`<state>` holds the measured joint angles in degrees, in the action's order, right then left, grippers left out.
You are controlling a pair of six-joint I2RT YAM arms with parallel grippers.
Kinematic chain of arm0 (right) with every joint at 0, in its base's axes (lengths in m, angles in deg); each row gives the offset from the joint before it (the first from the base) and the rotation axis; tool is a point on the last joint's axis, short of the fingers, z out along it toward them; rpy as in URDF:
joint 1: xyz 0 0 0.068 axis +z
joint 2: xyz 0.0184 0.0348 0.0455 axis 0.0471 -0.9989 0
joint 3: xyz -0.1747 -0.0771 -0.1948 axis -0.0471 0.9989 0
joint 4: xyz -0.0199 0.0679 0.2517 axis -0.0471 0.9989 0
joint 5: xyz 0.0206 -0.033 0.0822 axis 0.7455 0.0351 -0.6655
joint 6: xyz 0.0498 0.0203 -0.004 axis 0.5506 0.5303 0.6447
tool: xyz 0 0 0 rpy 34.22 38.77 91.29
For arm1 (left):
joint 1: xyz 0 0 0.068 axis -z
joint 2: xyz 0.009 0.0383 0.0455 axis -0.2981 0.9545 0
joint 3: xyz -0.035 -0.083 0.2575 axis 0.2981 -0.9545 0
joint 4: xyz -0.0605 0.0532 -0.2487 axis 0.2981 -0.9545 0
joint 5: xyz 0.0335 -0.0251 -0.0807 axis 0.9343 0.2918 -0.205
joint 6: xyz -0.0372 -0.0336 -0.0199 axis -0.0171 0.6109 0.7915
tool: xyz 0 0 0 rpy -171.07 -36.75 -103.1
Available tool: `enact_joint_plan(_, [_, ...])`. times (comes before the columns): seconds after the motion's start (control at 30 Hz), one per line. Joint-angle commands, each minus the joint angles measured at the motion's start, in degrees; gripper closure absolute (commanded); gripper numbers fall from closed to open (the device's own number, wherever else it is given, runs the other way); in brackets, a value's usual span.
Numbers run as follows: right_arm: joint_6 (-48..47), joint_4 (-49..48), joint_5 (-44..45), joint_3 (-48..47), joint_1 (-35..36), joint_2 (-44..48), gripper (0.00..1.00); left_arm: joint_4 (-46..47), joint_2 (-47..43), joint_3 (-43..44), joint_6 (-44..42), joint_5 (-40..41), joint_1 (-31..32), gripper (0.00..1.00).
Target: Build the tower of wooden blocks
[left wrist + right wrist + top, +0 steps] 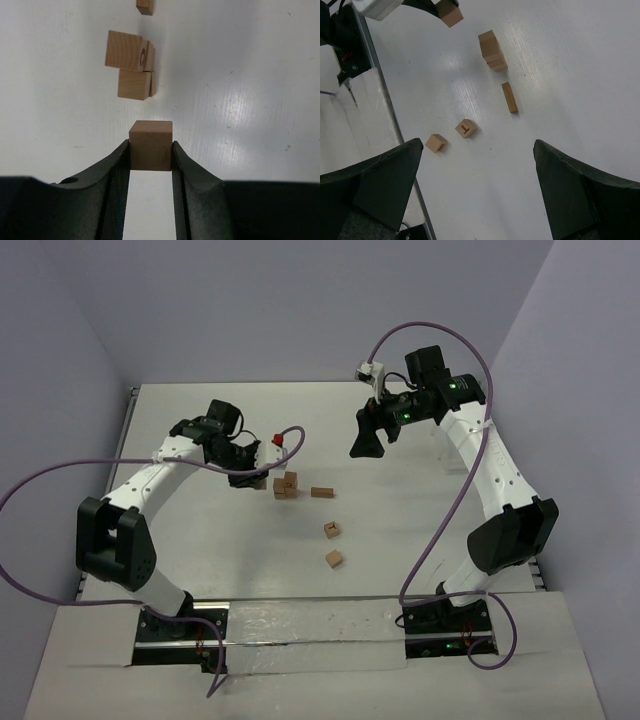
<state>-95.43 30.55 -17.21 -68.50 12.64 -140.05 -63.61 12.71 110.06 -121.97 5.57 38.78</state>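
A short tower [287,485] of tan wood blocks stands mid-table; it also shows in the left wrist view [131,62] and the right wrist view [492,50]. My left gripper [252,479] is shut on a plain wood cube [150,145], held just left of the tower with a gap between them; the cube also shows in the right wrist view [451,14]. A flat cuboid [321,492] lies right of the tower. Two loose cubes [331,530] [334,559] lie nearer me, one marked T [466,128]. My right gripper [368,440] is open, empty and raised at the right.
The table's metal left rail [127,425] and the white front panel [300,625] bound the area. Purple cables [445,530] loop off both arms. The grey walls stand close behind and on both sides.
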Motion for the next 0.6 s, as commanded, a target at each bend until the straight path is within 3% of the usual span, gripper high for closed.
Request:
enact_joint_plan(0.0, [-0.6,1.0,-0.4,-2.9,-0.1,-0.1,0.00,3.2,1.9,3.6,-3.1,-3.6,-0.1,0.94])
enact_joint_plan(0.57, [-0.9,2.1,-1.0,-4.3,0.0,-2.0,0.00,3.7,7.4,5.7,-7.8,-5.9,0.5,0.85])
